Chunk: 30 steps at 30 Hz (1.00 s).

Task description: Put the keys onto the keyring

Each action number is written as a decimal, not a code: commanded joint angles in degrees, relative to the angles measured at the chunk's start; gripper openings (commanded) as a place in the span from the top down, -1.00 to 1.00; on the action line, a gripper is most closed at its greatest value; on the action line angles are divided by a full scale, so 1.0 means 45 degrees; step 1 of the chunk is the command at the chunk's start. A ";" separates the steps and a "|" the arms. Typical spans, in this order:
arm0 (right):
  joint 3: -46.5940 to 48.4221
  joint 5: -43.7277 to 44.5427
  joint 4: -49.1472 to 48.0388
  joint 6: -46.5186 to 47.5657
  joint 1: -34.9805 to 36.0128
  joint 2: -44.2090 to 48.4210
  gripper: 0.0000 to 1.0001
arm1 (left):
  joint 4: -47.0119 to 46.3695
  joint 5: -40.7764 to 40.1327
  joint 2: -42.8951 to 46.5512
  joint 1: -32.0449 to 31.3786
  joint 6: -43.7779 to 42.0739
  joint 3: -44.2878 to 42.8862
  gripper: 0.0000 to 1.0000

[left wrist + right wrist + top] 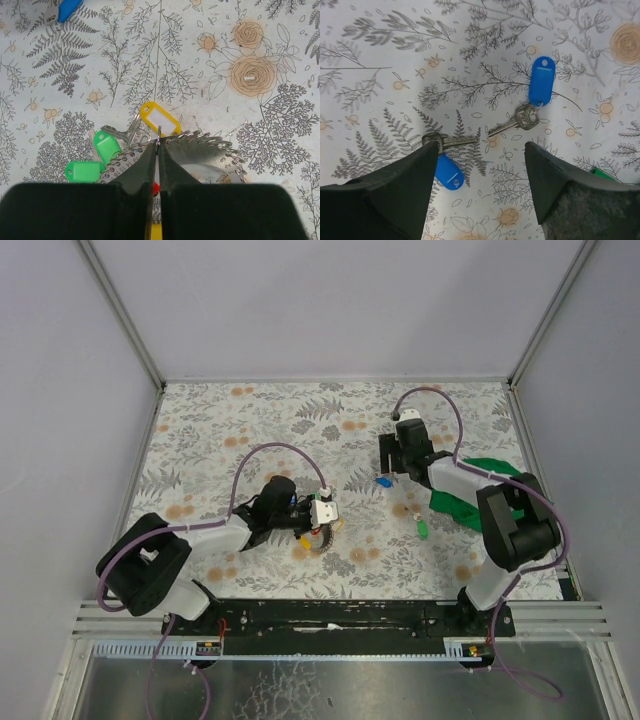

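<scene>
Item: keyring (200, 137), on the patterned table (250, 420), front centre, at the tip of the left arm.
Left pincer (158, 145): clenched on the keyring. A thin bit of its wire stands up just out of the shut tips.
Gathered at the ring: one yellow-tagged key (160, 119) just beyond the tips, and two green-tagged keys (106, 146) bunched just to one side. Whether each is truly threaded cannot be told.
Right pincer (481, 150): released, jaws wide, grasping nothing, hovering low over the table well apart from the ring.
Loose, first: near blue-tagged key (449, 172), flat on the table between the jaws, its head at the edge of one finger.
Loose, second: far blue-tagged key (542, 80), beyond the tips and nearer the other finger, apart from the first.
Loose, third: lone green-tagged key (423, 529), on the table beside the green cloth (455, 506).
Progress: judged partly done, since several tags sit at the ring and at least three keys lie off it.
Remaining: each loose key is to be lifted, carried across to the held ring and threaded on. The near blue one looks the likeliest next pick.
</scene>
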<state>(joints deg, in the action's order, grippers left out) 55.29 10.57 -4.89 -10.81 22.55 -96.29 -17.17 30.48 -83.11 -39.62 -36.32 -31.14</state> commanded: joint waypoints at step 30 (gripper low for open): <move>-0.0173 -0.2309 0.4908 -0.1694 -0.0065 0.1685 -0.06 | -0.0092 -0.0242 -0.0255 -0.0074 0.0121 -0.0581 1.00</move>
<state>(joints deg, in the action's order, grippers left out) 56.77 -3.53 10.81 -15.05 21.82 -96.03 -16.75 29.45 -84.27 -39.70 -35.88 -32.14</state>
